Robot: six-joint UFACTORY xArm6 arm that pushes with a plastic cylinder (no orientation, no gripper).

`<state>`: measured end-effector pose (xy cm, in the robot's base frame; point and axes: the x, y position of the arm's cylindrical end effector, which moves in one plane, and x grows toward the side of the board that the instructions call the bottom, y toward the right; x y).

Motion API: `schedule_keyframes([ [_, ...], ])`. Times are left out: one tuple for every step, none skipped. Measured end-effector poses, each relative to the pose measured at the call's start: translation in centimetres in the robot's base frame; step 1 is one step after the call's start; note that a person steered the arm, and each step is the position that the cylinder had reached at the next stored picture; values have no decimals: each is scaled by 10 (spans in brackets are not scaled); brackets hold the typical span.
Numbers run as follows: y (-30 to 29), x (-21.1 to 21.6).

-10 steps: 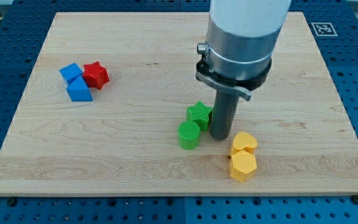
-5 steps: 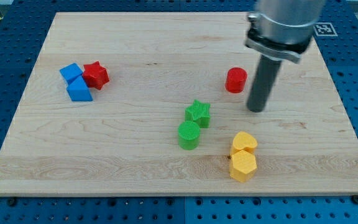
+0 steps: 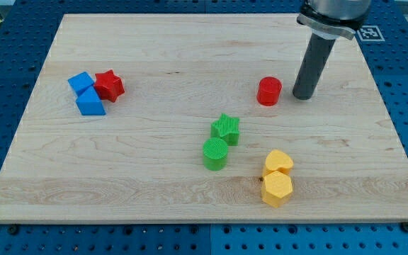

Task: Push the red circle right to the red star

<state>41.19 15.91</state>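
Observation:
The red circle (image 3: 269, 91) stands right of the board's middle. The red star (image 3: 109, 86) lies far to the view's left, touching two blue blocks. My tip (image 3: 303, 95) rests on the board just to the right of the red circle, with a small gap between them. The dark rod rises from it toward the view's top right.
A blue cube (image 3: 80, 81) and a second blue block (image 3: 91, 103) sit against the red star's left side. A green star (image 3: 226, 129) and green circle (image 3: 215, 154) lie below the red circle. A yellow heart (image 3: 278, 162) and yellow hexagon (image 3: 276, 189) sit at lower right. The wooden board (image 3: 190, 42) has edges all around.
My tip has moved from beside the green star up and to the right, uncovering the red circle, and now stands just right of it. No block has moved except the green star, which has shifted slightly up and to the left.

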Motion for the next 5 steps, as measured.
schedule_keyframes([
  [-2, 9],
  [4, 28],
  [-5, 18],
  [-28, 3],
  [-49, -4],
])
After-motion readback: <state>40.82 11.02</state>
